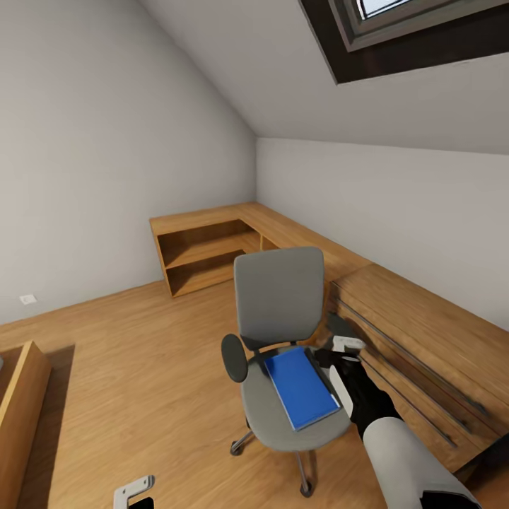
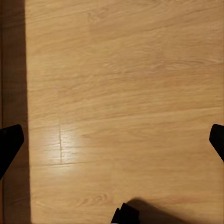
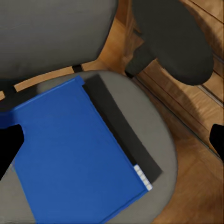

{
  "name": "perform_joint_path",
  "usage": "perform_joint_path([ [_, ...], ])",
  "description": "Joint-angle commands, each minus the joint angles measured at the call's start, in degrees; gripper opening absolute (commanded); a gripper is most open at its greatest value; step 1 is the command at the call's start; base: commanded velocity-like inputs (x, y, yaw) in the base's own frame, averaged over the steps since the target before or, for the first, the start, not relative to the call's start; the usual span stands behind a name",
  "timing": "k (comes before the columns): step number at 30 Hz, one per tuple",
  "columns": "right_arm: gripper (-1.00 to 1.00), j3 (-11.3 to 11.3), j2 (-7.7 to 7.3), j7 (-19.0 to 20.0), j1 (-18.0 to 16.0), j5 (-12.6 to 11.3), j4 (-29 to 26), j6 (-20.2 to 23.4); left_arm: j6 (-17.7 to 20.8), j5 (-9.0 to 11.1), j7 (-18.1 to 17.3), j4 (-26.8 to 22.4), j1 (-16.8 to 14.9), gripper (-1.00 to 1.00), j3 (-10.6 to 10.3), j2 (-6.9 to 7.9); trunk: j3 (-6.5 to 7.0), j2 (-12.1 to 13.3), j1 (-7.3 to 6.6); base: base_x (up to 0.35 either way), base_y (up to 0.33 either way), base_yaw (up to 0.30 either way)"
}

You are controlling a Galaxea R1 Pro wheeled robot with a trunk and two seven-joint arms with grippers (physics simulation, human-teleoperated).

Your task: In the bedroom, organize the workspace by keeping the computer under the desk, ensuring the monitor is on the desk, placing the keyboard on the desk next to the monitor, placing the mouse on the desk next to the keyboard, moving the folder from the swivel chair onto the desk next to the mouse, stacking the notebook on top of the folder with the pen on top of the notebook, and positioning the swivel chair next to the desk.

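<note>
Directional daylight fills the room, coming from a skylight [image 1: 396, 28] in the sloped ceiling. The swivel chair [image 1: 286, 353] casts only a faint shadow on the wooden floor [image 1: 141, 353]. In the left wrist view a pale glare patch [image 2: 70, 140] sits on the floorboards beside a dark shadow band [image 2: 13, 93]. The renders look slightly soft, with wide-angle stretching at the head view's edges.
</note>
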Motion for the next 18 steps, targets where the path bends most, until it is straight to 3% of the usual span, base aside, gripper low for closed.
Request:
perform_joint_path([
  [1, 1.0, -0.3, -0.07, 1.6, 0.0, 0.0, -0.1, 0.4, -0.2, 0.6, 0.4, -0.1, 0.0, 1.0, -0.2, 0.01, -0.24, -0.4, 0.22, 0.001, 0.0, 0.0],
  [18, 1.0, -0.4, -0.15, 2.1, 0.0, 0.1, 0.0, 0.1, -0.2, 0.6, 0.8, -0.1, 0.0, 1.0, -0.3, -0.11, -3.3, -7.3, 3.96, 0.0, 0.0, 0.0],
])
